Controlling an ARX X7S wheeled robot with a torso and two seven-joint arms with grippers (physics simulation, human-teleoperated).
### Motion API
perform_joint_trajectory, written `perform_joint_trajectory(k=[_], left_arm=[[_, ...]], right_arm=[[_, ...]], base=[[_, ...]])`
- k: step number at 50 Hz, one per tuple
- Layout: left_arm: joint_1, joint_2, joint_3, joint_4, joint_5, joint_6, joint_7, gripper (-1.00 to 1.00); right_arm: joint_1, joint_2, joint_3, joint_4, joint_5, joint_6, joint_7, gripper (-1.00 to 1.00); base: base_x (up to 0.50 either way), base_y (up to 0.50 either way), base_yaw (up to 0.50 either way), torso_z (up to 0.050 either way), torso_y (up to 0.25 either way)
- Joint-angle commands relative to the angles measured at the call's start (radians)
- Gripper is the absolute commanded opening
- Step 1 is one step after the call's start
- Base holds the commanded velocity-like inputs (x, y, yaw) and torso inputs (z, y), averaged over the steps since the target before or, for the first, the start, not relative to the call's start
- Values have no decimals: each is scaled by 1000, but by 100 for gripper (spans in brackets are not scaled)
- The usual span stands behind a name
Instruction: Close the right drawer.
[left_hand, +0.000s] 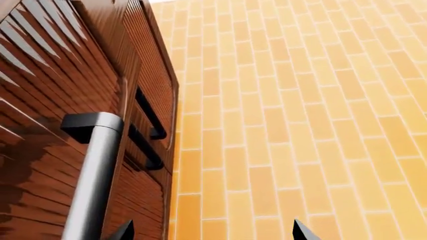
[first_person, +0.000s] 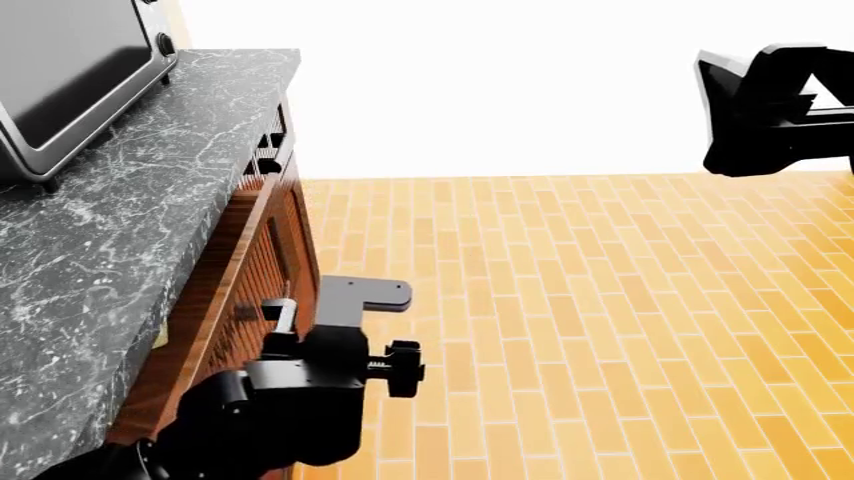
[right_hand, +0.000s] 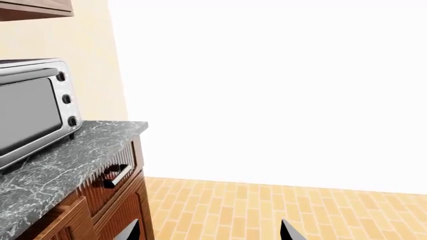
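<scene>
The right drawer (first_person: 288, 262) stands out from under the grey marble counter (first_person: 120, 260), its ribbed reddish-brown front facing the brick floor. In the left wrist view that front panel (left_hand: 40, 155) fills the near side, and its metal bar handle (left_hand: 93, 180) is very close. My left gripper (left_hand: 213, 236) is open, with nothing between its tips; one fingertip (left_hand: 124, 232) lies just beside the handle without touching it. In the head view the left gripper (first_person: 363, 294) hangs close by the drawer front. My right gripper (right_hand: 209, 232) is open and empty, held high and away from the cabinets.
A silver toaster oven (first_person: 67, 80) sits on the counter. Cabinet doors with black handles (left_hand: 151, 114) run below the drawers. Another drawer front with a bar handle (right_hand: 117, 175) sits at the counter's far end. The right arm (first_person: 771, 100) is raised over the orange brick floor (first_person: 601, 330).
</scene>
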Motion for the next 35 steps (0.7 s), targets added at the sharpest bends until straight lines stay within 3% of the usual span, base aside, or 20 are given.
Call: perform_joint_trajectory(k=[1, 35], left_arm=[[4, -14, -1, -36, 12, 8, 9, 100], [14, -28, 3, -151, 50, 31, 5, 100]], right_arm=[[1, -3, 1, -2, 2, 2, 4, 100], [9, -4, 12, -4, 11, 8, 8, 100]], base=[[0, 0, 0, 0, 0], [0, 0, 0, 0, 0]])
